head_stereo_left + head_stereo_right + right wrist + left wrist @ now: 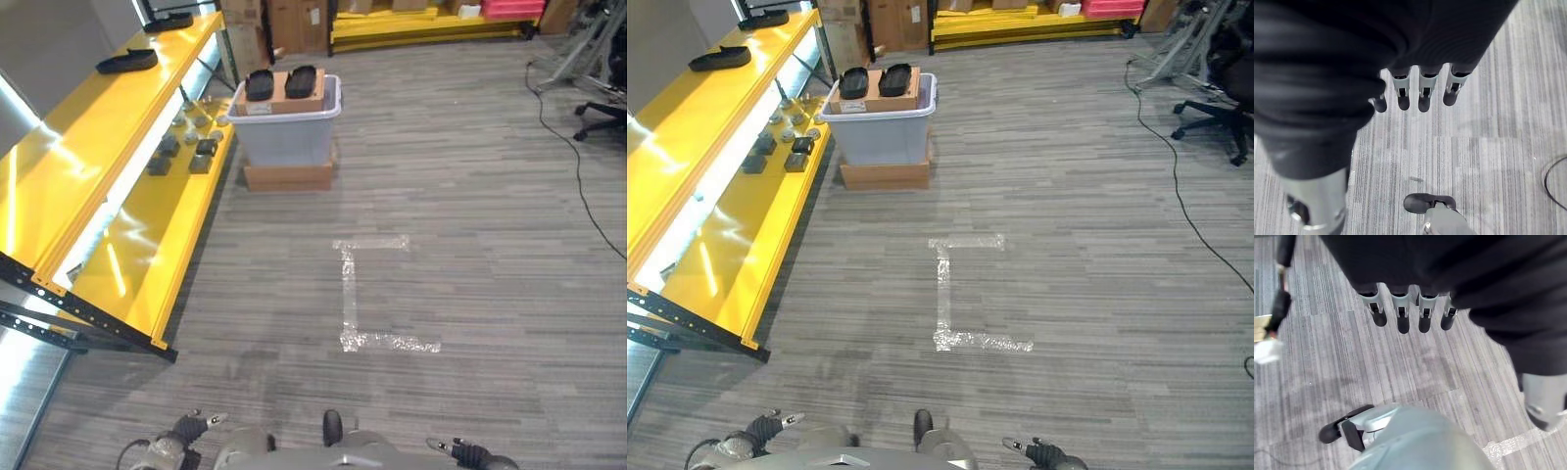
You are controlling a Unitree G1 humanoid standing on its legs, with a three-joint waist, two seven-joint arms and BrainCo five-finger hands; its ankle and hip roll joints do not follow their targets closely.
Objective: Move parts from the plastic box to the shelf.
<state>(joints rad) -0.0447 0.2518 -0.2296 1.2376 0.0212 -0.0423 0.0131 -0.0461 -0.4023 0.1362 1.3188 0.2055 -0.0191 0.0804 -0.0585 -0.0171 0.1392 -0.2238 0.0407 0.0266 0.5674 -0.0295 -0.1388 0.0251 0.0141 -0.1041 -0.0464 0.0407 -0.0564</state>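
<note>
Two flat black oval parts (282, 82) lie side by side on a brown cardboard piece across the top of the pale grey translucent plastic box (289, 132), their long axes pointing away from the robot. The box sits on a flat brown cardboard carton (288, 177), close beside the far end of the yellow metal shelf (98, 186), which runs along the robot's left and already carries small dark parts (181, 152) on its lower level and black ovals on top. The box stands well apart from both hands, ahead and slightly left. The left hand (1409, 313) and right hand (1422, 90) hang low with fingers straight and relaxed, holding nothing. I judge the left hand marginally nearer; walking forward comes first.
</note>
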